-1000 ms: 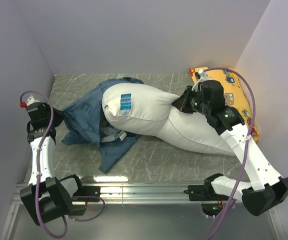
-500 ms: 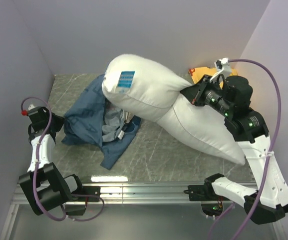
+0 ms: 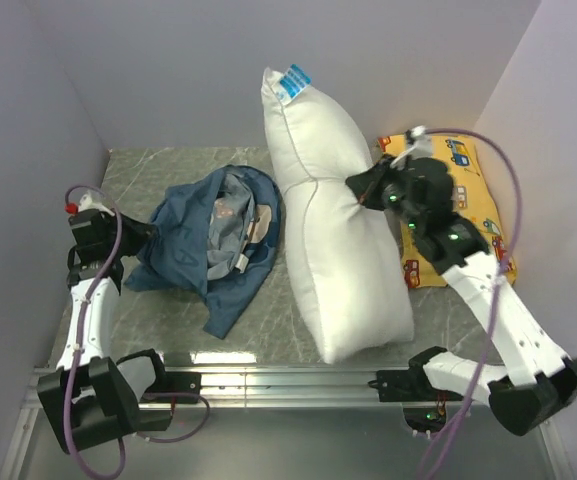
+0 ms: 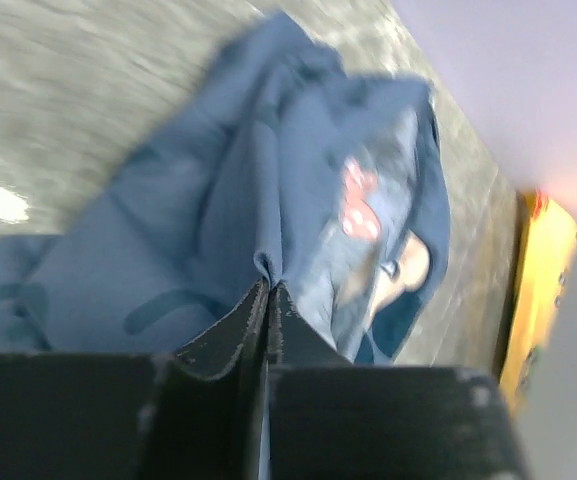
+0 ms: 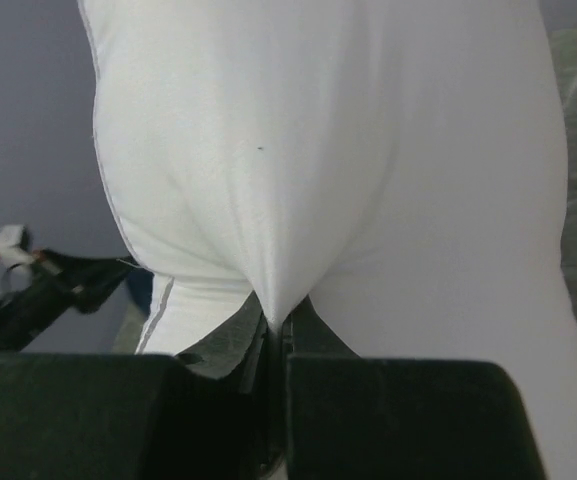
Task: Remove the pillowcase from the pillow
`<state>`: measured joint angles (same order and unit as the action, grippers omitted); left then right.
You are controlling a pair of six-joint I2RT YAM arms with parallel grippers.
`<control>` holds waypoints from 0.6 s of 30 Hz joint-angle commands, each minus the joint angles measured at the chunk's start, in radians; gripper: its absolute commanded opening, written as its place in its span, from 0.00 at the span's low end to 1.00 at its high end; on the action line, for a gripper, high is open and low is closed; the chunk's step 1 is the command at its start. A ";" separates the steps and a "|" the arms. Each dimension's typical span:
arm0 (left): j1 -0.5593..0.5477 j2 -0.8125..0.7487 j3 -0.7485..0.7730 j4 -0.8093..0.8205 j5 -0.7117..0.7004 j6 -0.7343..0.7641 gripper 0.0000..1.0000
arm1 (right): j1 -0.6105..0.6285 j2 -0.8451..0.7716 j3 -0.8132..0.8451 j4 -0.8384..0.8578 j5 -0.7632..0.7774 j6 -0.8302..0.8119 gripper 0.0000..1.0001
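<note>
The blue pillowcase (image 3: 208, 240) lies crumpled on the left of the table, its lighter inside showing, clear of the pillow. My left gripper (image 3: 140, 233) is shut on its left edge; the left wrist view shows blue fabric (image 4: 238, 210) pinched between the jaws. The white pillow (image 3: 333, 240) is fully out of the case and stands lifted, stretching from the back wall to the front edge, its blue tag (image 3: 294, 82) at the top. My right gripper (image 3: 358, 190) is shut on a fold of the pillow (image 5: 298, 170) at its right side.
A yellow car-print pillow (image 3: 468, 200) lies at the back right, under my right arm. Purple walls close in the table on three sides. A metal rail (image 3: 288, 378) runs along the front edge.
My right gripper swung the pillow up and rightward, out of the pillowcase, so it now stands lengthwise. The pillowcase has collapsed onto the table. The left gripper kept its hold.
</note>
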<state>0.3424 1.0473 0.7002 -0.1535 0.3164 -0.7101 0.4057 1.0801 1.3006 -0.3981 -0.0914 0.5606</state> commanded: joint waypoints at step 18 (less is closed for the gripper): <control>-0.154 -0.388 0.104 -0.250 0.128 0.143 0.84 | 0.268 0.397 -0.101 0.463 0.139 0.028 0.46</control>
<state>0.2279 0.7013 0.8215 -0.3920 0.3664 -0.5377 0.6708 1.5143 1.1282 0.0002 0.1009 0.5842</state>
